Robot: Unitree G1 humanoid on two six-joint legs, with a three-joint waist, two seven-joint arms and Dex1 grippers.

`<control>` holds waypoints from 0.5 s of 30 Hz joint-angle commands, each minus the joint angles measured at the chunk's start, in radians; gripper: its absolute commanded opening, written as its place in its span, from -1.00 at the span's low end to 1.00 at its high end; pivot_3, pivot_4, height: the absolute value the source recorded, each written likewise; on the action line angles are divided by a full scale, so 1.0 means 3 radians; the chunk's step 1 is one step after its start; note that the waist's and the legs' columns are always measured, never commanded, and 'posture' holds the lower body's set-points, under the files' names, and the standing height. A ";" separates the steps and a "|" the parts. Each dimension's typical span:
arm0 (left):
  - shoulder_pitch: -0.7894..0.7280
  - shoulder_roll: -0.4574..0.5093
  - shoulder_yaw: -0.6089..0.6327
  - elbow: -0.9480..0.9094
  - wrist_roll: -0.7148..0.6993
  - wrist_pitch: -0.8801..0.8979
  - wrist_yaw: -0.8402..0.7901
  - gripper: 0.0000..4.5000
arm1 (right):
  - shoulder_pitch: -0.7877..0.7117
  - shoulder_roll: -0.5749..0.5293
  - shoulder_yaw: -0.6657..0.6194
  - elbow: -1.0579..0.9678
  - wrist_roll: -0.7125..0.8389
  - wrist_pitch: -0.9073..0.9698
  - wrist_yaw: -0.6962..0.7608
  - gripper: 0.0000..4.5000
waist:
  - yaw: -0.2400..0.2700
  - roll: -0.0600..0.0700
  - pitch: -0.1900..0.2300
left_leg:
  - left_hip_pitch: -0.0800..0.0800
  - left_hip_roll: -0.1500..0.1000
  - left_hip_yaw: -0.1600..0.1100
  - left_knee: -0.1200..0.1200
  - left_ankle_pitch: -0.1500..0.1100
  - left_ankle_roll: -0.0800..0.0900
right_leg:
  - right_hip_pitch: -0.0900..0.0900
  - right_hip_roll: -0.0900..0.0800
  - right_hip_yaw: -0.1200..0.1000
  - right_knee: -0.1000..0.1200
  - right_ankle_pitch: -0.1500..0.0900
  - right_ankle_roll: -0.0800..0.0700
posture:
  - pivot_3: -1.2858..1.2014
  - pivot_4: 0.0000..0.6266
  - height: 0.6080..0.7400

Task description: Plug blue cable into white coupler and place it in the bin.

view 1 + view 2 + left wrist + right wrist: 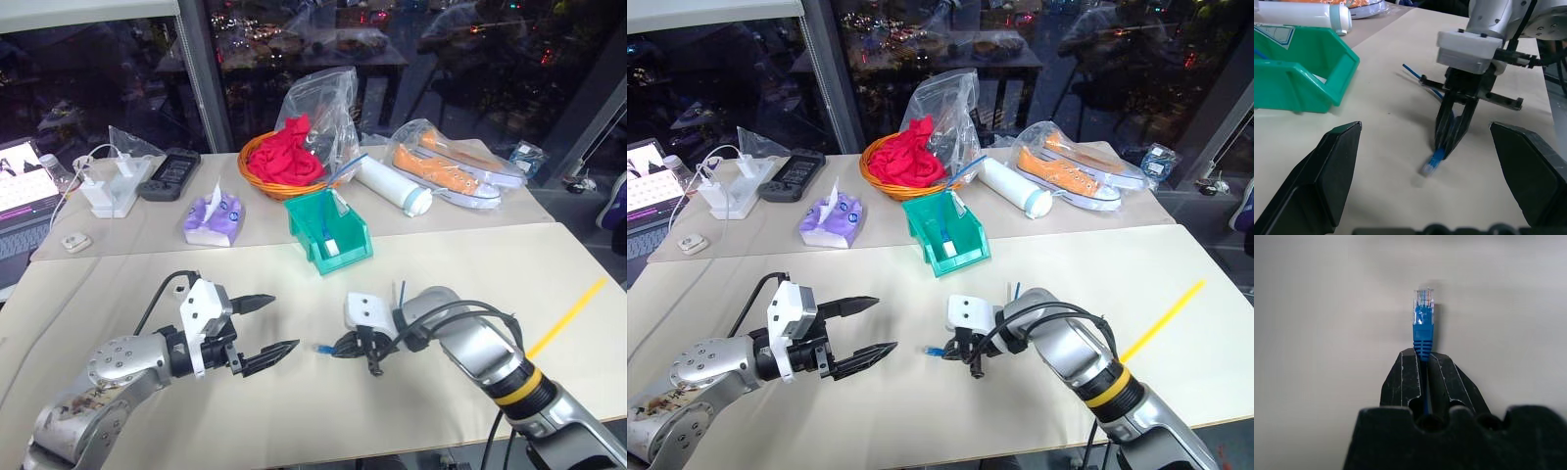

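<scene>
At the far left of the beige table (pixel 118 284) sit white power adapters (pixel 106 192) with a dark handset (pixel 168 174) beside them, and a purple tissue pack (pixel 214 217) lies a little nearer the middle. The left gripper (pixel 266 325) hovers above the near part of the table with its two black fingers spread wide and nothing between them, pointing toward the other arm. Behind the middle of the table stands the bin (pixel 331 233), teal-green, with a bit of blue and something small and white inside it — whether that is the white coupler cannot be told. An orange wicker basket (pixel 279 162) of red cloth sits just behind the bin, a white tube (pixel 392 186) lies to its right, and bagged orange shoes (pixel 446 168) are farther right. The right gripper (pixel 340 348) is pinched tight on the blue cable (pixel 1423 328) just behind its pale clear plug, which sticks out past the fingertips toward the left gripper — the two grippers are near but apart. The rest of the cable trails back over the right wrist. A yellow strip (pixel 566 315) lies on the table at the far right.
</scene>
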 commanded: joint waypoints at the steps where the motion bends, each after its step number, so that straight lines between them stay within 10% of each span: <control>1: 0.0007 0.0015 0.0048 -0.0112 -0.0050 0.0002 0.0004 1.00 | 0.0060 -0.0006 0.0050 0.0177 -0.0148 -0.0070 -0.0149 -0.53 | -0.0001 0.0000 0.0000 | 0.0003 0.0000 0.0000 0.0000 0.0000 0.0000 | 0.0001 0.0000 0.0000 0.0001 0.0000 0.0000 | 0.03 -0.52 0.87; 6: -0.0072 -0.0027 0.0015 0.0000 -0.0148 0.0021 -0.0063 1.00 | 0.0154 -0.0053 -0.0265 -0.0144 0.0190 0.0131 -0.0079 0.20 | -0.0003 0.0000 0.0000 | 0.0009 0.0000 0.0000 0.0001 0.0001 -0.0002 | 0.0008 0.0000 0.0001 0.0006 0.0000 -0.0001 | 0.03 -0.52 0.87; 15: -0.0409 0.0142 -0.0409 0.0613 0.0174 -0.0099 -0.0587 1.00 | 0.0565 -0.0349 -0.1331 -0.0796 0.1000 0.0437 -0.0094 0.20 | 0.0011 0.0000 0.0001 | -0.0006 -0.0001 -0.0004 0.0000 -0.0001 0.0003 | -0.0001 0.0000 -0.0004 -0.0002 0.0001 0.0000 | 0.03 -0.52 0.87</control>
